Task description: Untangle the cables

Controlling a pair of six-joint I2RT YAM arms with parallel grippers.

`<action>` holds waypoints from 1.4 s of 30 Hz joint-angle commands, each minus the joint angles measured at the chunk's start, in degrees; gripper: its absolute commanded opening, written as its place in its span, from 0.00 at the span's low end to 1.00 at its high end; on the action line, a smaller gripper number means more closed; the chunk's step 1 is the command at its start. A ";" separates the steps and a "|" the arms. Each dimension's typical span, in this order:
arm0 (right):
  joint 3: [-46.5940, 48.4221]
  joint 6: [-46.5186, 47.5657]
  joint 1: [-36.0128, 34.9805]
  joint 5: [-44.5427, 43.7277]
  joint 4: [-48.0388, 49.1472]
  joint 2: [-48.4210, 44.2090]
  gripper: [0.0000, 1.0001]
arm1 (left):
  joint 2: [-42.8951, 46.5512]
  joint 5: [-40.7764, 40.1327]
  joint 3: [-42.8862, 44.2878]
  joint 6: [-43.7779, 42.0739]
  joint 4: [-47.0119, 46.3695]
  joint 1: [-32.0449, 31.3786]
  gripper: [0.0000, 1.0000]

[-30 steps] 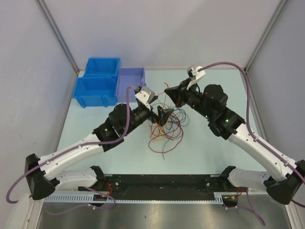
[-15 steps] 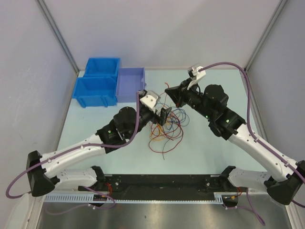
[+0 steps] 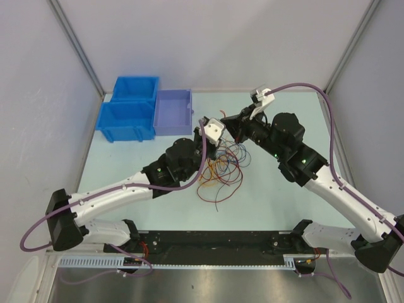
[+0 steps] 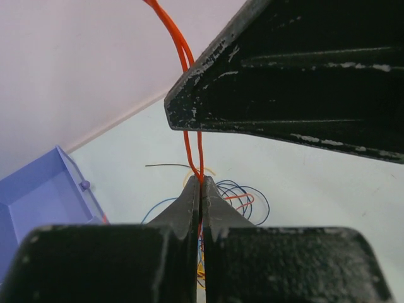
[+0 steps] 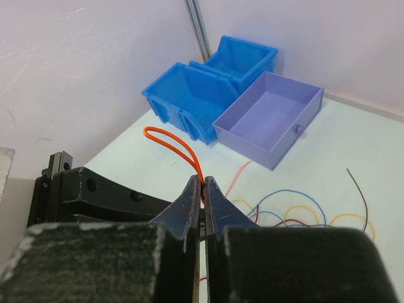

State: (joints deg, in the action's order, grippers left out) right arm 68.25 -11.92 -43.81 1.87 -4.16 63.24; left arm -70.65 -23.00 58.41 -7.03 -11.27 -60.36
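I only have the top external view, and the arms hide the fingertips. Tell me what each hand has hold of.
Observer: The left wrist view shows the left hand shut on an orange cable, doubled into two strands.
Operator: Now the right one.
Observer: The right hand is also shut on orange cable. A loop of it sticks out past the fingertips.
Operator: Say whether it is the same cable.
Observer: Probably. In the left wrist view the strands rise from the left hand and pass behind what seems to be the right hand, but the join itself is hidden.
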 commanded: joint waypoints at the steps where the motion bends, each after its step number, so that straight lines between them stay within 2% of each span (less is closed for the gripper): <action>1: 0.22 0.50 -0.40 -0.99 -0.14 -1.90 0.00 | -0.36 -1.34 3.37 -0.36 -2.53 -0.29 0.00; 6: 0.22 0.50 -0.31 -1.86 -0.58 -1.98 0.00 | 1.39 -1.25 2.85 -0.18 -2.44 -0.20 0.00; 7: 0.22 0.32 -0.31 -1.87 -0.67 -2.16 0.09 | 1.57 -1.51 3.02 -0.35 -1.75 -0.11 0.00; 9: 0.22 -0.12 -0.31 -7.20 -1.28 -2.25 0.40 | 1.57 -3.09 3.90 -0.53 -0.87 -0.02 0.00; 10: 0.22 -0.38 -0.31 -9.58 -1.63 -2.42 0.70 | 1.40 -3.19 4.42 -0.18 0.44 0.76 0.00; 13: 0.22 -3.00 0.22 -24.16 -4.88 -2.34 0.92 | -0.01 -2.49 7.93 2.27 5.44 4.09 0.00; 16: 0.13 -8.61 3.72 -33.76 -11.37 -1.46 0.97 | -0.98 -0.12 11.01 4.56 9.05 8.13 0.00; 18: -0.66 -12.58 8.11 -34.13 -17.00 -1.02 0.98 | -1.68 0.68 13.21 5.27 10.90 10.86 0.00; 20: -3.97 -16.79 11.97 -29.68 -19.56 -0.67 0.98 | -2.38 0.94 15.92 5.97 12.84 12.71 0.00; 23: -10.47 -18.74 13.58 -24.04 -17.99 -1.01 0.98 | -4.22 1.99 20.40 6.68 15.48 16.75 0.00; 33: -20.96 -20.60 13.14 -19.19 -14.21 -0.58 0.98 | -15.03 3.58 36.76 9.84 20.31 31.16 0.00; 38: -25.70 -20.42 12.09 -16.11 -10.52 -1.37 0.98 | -22.32 -1.07 43.96 9.49 19.97 35.92 0.00; 42: -27.82 -20.60 11.47 -15.23 -9.46 -1.37 0.97 | -27.24 -1.25 48.89 10.71 18.39 40.92 0.00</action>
State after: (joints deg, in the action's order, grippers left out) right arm 41.63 -31.57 -31.55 -14.98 -17.50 63.05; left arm -94.06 -22.46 101.27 1.74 8.27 -23.16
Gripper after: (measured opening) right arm 0.977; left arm 0.009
